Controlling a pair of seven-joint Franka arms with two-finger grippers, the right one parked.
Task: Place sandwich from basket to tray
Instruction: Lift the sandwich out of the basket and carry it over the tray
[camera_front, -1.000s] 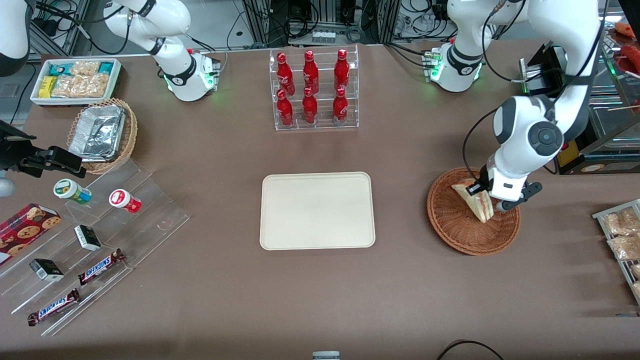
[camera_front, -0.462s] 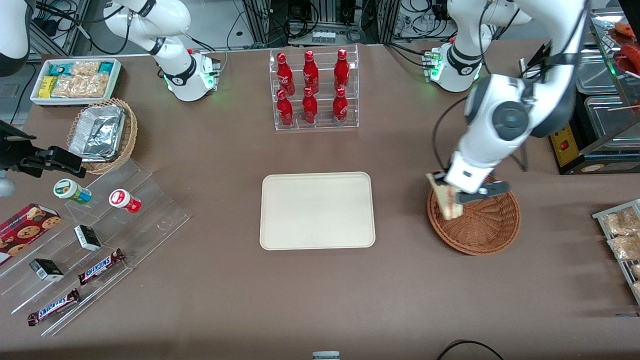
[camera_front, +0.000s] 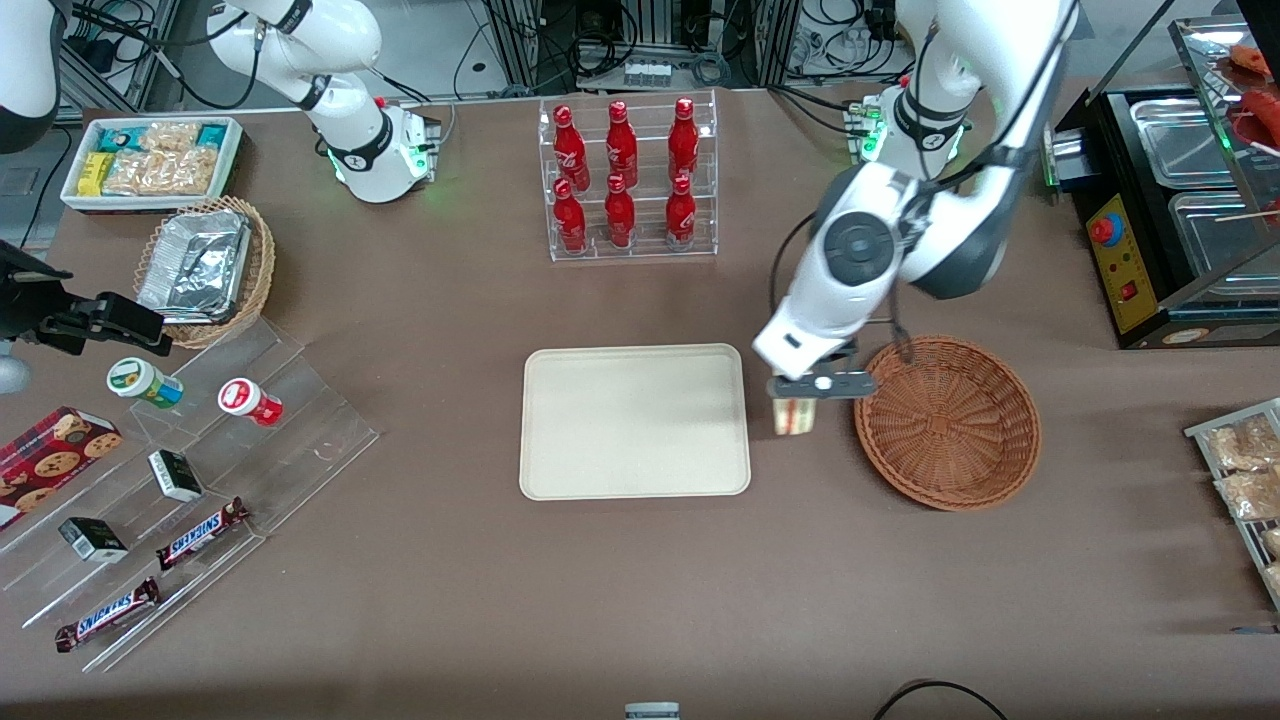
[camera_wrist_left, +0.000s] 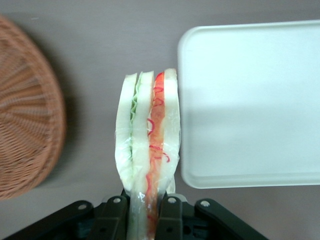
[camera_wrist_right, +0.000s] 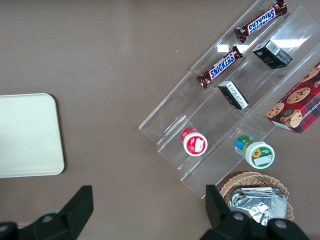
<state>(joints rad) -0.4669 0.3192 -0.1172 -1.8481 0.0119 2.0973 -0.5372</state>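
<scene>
My left gripper (camera_front: 800, 392) is shut on the sandwich (camera_front: 795, 417), a wrapped wedge of white bread with red and green filling. It hangs in the air over bare table, between the reddish-brown wicker basket (camera_front: 947, 422) and the cream tray (camera_front: 634, 421). In the left wrist view the sandwich (camera_wrist_left: 147, 145) stands pinched between the black fingers (camera_wrist_left: 114, 217), with the gripper (camera_wrist_left: 143, 220) at its narrow end. There the tray's rim (camera_wrist_left: 186, 165) lies close beside the sandwich, and the basket (camera_wrist_left: 27, 135) sits farther off with nothing in it.
A clear rack of red bottles (camera_front: 625, 180) stands farther from the front camera than the tray. Toward the parked arm's end are a foil-lined tan basket (camera_front: 205, 268), a white snack bin (camera_front: 150, 160) and acrylic steps (camera_front: 190, 480) with snacks. A metal appliance (camera_front: 1180, 200) stands by the working arm.
The gripper has lifted the sandwich out of the basket and carried it sideways toward the tray. The basket now holds nothing.
</scene>
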